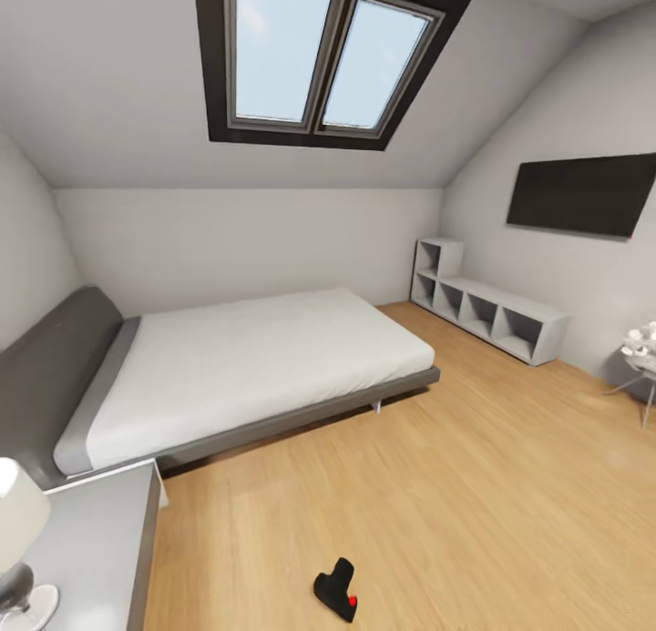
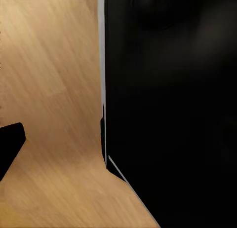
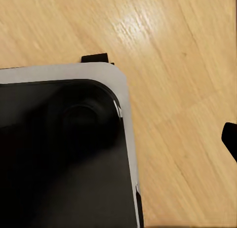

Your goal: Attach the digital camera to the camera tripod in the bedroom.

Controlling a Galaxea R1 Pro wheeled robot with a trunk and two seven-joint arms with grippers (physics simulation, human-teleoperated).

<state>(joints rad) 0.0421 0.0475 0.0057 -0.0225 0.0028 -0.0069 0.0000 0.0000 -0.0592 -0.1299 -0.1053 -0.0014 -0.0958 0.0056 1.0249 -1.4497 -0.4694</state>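
Here, head view: the digital camera (image 1: 336,590) lies on the wood floor (image 1: 456,485), well apart from the bed (image 1: 255,367).
Left wrist view: floor beside a black body (image 2: 173,114); finger state cannot be told.
Right wrist view: same, cannot tell.

Light wood plank floor (image 2: 54,90) runs along one side of the left wrist view, its grain slanting across the boards. A large black body (image 2: 173,114) with a thin pale grey edge (what it is cannot be told) covers the other side; a small black tip (image 2: 9,144) pokes in at the picture's edge
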